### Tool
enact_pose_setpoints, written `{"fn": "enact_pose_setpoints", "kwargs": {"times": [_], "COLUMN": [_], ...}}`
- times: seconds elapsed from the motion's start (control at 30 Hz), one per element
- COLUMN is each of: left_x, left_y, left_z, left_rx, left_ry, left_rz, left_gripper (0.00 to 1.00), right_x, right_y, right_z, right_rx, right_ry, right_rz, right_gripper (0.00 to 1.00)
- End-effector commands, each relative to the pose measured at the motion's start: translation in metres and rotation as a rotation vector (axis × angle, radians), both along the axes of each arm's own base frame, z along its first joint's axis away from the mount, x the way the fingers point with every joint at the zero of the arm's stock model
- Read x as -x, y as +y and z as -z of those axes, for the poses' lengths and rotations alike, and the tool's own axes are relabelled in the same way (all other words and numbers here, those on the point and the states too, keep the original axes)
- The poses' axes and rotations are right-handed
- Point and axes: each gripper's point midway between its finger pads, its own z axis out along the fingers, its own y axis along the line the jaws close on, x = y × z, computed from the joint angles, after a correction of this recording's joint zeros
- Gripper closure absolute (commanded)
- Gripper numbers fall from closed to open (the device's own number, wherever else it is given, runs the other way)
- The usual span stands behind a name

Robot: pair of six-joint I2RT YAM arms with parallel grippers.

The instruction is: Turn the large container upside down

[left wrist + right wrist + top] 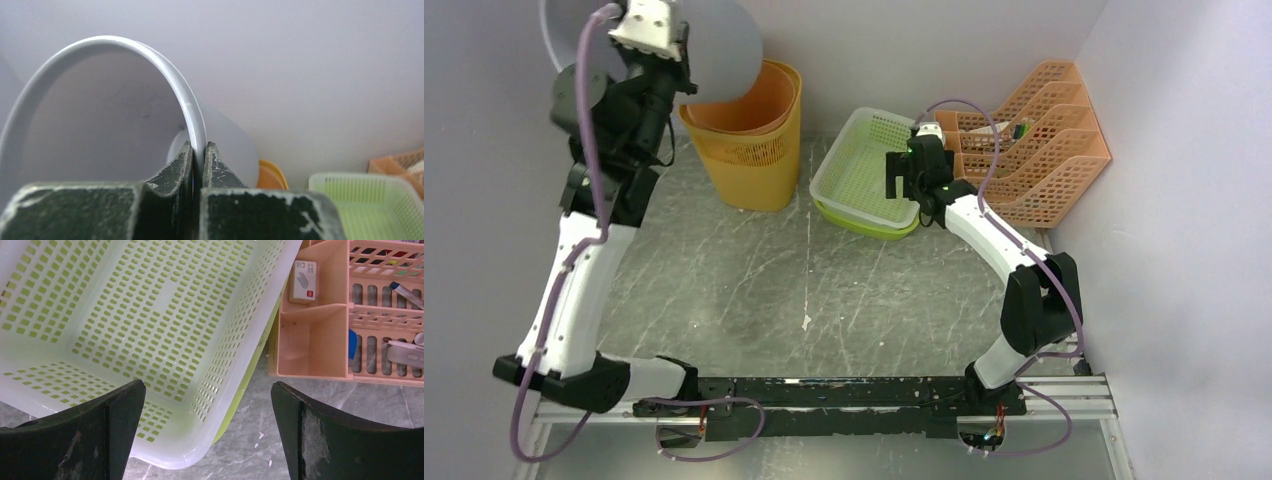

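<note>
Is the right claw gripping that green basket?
No, the right gripper hangs open above the green basket, its fingers spread wide with nothing between them.

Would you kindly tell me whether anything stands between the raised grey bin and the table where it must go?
The left gripper is shut on the rim of the grey bin. The orange bin stands partly under its right edge, seen from above, and could block a straight descent; nothing else visible does.
</note>
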Motion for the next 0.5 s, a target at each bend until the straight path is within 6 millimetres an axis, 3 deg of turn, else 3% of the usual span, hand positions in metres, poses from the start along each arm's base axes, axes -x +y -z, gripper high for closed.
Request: {"fn": "enact_pose_setpoints", "kwargs": {"times": [0.0,0.13,0.47], "left_x": [0.077,0.109,0.171], "left_y": [0.022,0.013,-0.031], "left_z": [-0.092,-0.095,-0.039], "left_rx": [0.152,0.206,0.315], "left_ry": [-0.321,-0.308,-0.083], "left_rz": [0.043,0.176,0.57], "left_gripper": [0.93,0.93,0.93], "right_x": [-0.001,-0.002,-0.013], "right_y": [-0.006,-0.017,-0.051], "right_z": [-0.019,-0.034,-0.065], "right_rx": [-0.037,-0.079,-0.143], "right_ry": [-0.059,-0.107,-0.164], "right_rz": [0.033,0.071,0.159], "right_gripper": [0.01,0.01,0.01]}}
